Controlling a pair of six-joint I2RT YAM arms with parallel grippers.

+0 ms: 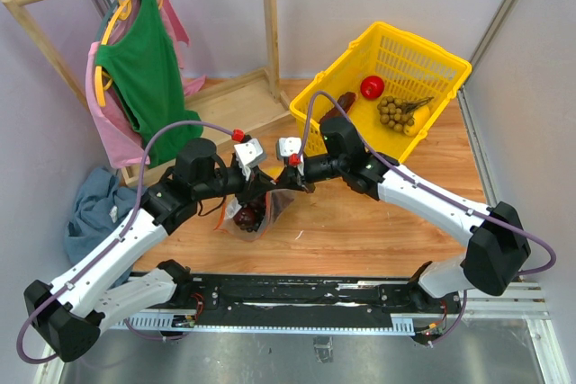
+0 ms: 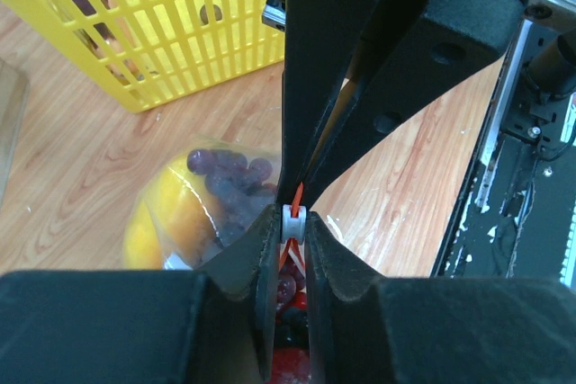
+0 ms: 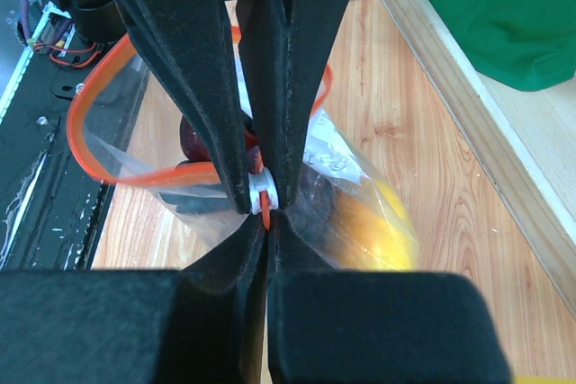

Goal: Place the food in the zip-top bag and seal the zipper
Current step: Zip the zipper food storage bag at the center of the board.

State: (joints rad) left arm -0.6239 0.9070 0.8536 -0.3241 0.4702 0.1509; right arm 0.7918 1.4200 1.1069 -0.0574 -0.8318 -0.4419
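left claw [image 2: 292, 233], right claw [image 3: 261, 202]: both clamped on zipper [image 3: 81, 123] | zip-top bag [image 3: 360, 182] past tips

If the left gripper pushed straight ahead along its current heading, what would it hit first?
The right gripper: its fingertips face the left gripper head-on, both pinching the zipper, with almost no gap visible.

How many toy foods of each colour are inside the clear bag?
Purple: 1, the grape bunch
Yellow: 1, the bell pepper
Red: 1, the round dark-red fruit
Total: 3
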